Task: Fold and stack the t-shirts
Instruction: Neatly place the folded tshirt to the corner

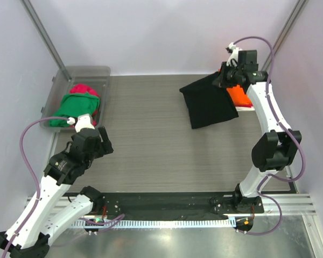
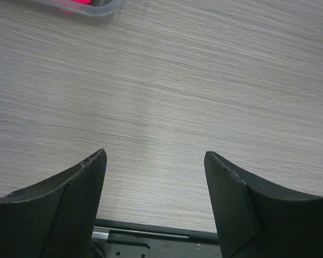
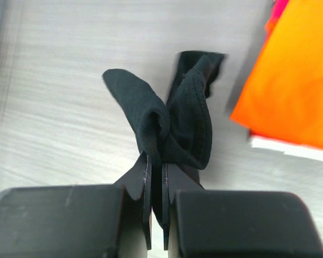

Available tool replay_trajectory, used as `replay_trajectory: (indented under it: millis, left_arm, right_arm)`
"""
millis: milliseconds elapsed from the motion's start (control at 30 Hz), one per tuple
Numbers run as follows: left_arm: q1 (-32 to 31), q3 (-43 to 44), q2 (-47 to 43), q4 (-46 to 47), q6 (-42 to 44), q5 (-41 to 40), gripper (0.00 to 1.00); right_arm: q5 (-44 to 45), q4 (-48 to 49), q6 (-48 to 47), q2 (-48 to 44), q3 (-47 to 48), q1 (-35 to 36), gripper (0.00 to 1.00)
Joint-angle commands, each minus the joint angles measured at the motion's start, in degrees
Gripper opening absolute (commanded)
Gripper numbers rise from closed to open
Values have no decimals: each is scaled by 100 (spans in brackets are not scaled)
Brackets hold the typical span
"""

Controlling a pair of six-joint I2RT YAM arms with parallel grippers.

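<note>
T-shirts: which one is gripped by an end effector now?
The black t-shirt: the right end effector is shut on a fold of it. The green t-shirt and the pink t-shirt lie in the bin; the orange t-shirt lies ungripped at the right.

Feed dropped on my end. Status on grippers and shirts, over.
Right gripper shut on black shirt, cloth bunched at jaws. Left gripper open, empty, above table. Orange shirt beside black one; green shirt in bin. Nothing in the way.
</note>
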Motion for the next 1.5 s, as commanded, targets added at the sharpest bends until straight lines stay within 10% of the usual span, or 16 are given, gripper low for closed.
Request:
replay_trajectory:
  millis: [0, 1467]
  left_arm:
    - [25, -19, 24, 114, -18, -186, 74]
    - [104, -19, 332, 79, -54, -204, 71]
  right_arm:
    - [176, -196, -382, -63, 740, -118, 1]
    - [-517, -487, -663, 2494, 4659, -1471, 1]
